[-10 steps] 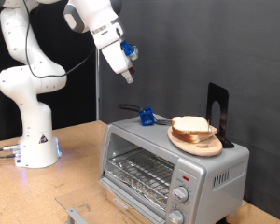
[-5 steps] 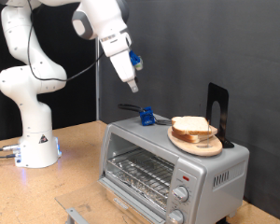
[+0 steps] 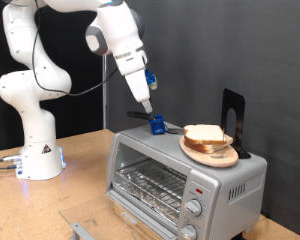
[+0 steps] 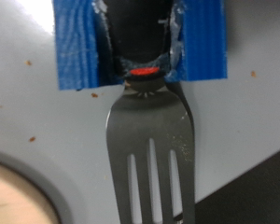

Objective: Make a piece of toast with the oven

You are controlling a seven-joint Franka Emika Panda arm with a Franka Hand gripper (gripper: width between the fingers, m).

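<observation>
The silver toaster oven (image 3: 180, 180) stands at the exterior view's lower right, its glass door open and the wire rack (image 3: 150, 185) visible inside. On its top a round wooden plate (image 3: 212, 155) carries the pale bread slices. A fork with a black handle (image 3: 137, 115) rests in a blue holder (image 3: 157, 126) on the oven top, to the plate's left. My gripper (image 3: 148, 107) hangs just above the fork handle. The wrist view shows the fork (image 4: 149, 140), the blue holder (image 4: 79, 47) and the plate's rim (image 4: 28, 191) close up; my fingers do not show there.
A black upright stand (image 3: 233, 118) sits on the oven top behind the plate. The arm's white base (image 3: 35, 150) stands at the exterior view's left on the wooden table. The oven door's grey handle shows at the exterior view's bottom edge.
My gripper has moved down and to the exterior view's right, from well above the oven to just over the fork and blue holder.
</observation>
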